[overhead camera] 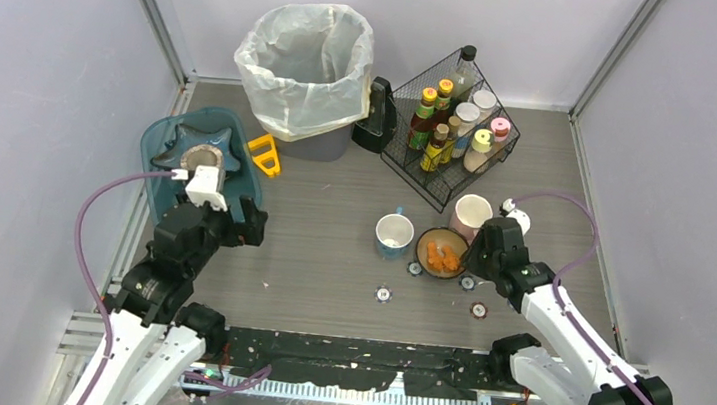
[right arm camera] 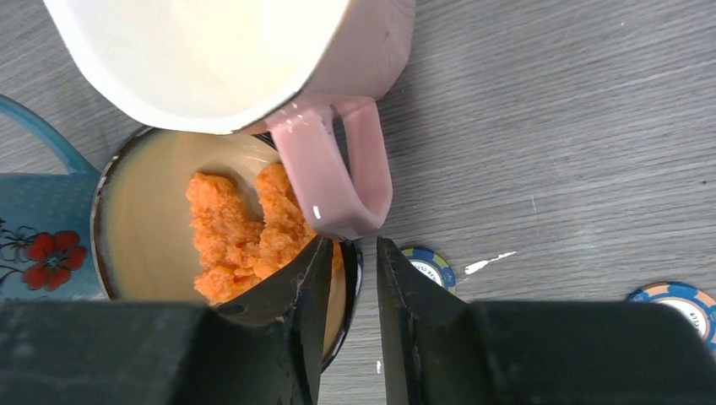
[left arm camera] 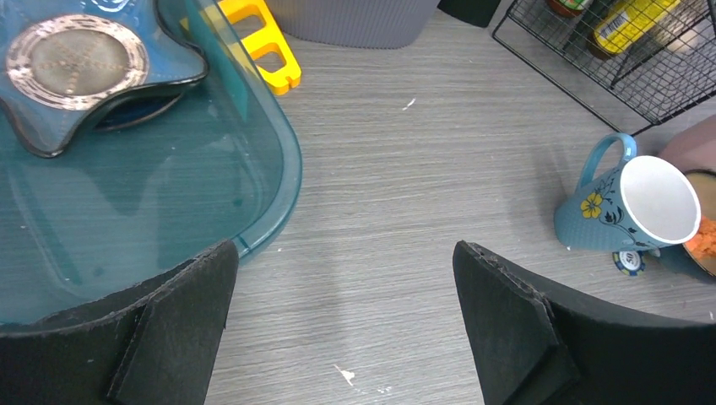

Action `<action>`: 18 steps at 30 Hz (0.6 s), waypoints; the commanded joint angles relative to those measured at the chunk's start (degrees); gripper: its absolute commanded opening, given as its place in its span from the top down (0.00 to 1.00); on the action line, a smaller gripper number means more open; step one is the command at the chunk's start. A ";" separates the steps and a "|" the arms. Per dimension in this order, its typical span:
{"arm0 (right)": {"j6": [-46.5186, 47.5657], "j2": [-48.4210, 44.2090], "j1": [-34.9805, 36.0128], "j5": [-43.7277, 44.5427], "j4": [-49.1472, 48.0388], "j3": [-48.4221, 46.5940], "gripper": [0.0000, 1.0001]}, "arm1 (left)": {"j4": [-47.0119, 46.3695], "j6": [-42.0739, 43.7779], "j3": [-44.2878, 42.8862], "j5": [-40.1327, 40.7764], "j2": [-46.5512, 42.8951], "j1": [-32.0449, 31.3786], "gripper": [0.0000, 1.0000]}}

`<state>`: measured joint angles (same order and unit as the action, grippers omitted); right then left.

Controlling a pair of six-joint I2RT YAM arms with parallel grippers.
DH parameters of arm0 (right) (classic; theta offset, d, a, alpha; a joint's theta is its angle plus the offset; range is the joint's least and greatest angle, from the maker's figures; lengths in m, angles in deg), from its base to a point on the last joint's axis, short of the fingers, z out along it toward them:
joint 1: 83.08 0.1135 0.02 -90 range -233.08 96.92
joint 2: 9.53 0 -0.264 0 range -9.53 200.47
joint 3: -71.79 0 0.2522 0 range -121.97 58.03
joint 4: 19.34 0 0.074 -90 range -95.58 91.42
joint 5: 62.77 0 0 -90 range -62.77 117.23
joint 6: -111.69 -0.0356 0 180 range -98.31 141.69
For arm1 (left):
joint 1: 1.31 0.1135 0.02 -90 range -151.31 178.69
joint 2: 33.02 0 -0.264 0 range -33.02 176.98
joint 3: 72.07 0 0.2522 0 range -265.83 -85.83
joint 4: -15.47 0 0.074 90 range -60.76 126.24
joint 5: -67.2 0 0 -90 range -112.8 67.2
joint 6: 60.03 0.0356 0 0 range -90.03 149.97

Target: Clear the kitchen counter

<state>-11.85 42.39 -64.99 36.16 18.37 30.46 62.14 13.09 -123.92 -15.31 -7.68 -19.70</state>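
teal tub (overhead camera: 155,141): far left of the bowl (right arm camera: 143,219), with a star-shaped dish (overhead camera: 201,151) inside.
left gripper (left arm camera: 342,261): well left of the bowl, by the tub's edge; we see its jaws spread wide and empty.
lined bin (overhead camera: 298,66): behind and left of the bowl.
kitchen counter (overhead camera: 328,260): lies under the bowl and runs out from it on every side; mugs, chips and the bowl sit on it.
blue mug (overhead camera: 393,234): just left of the bowl.
poker chips (overhead camera: 383,294): scattered near the bowl's front.
pink mug (overhead camera: 471,214): just behind the bowl, its handle reaching over the rim.
right gripper (right arm camera: 355,249): at the bowl's near rim, one finger inside and one outside, jaws drawn narrow and pinching the rim.
wire rack (overhead camera: 448,122): behind the bowl.
step: we judge this the grasp on the bowl of orange food.
next: we reckon on a level lift clear of the pink handle, so that nothing spills.
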 commanded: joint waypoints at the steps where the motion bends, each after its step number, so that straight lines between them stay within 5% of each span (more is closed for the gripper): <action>1: -1.34 0.49 -0.49 -0.70 -4.85 1.64 0.70 | -3.46 -3.13 -1.20 -4.17 2.93 -0.24 0.00; 9: -0.67 -1.15 -0.57 -1.99 -3.73 2.62 0.93 | -7.69 -9.88 -1.54 -12.94 9.89 -2.74 0.00; 18: 2.15 -13.21 -0.08 -3.20 6.56 -3.09 0.95 | -10.99 -14.13 -4.42 -10.11 16.08 -13.39 0.00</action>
<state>-10.43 34.65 -65.32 34.85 24.18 33.04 55.96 1.70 -124.38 -25.91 6.11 -29.17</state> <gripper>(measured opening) 0.137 0.994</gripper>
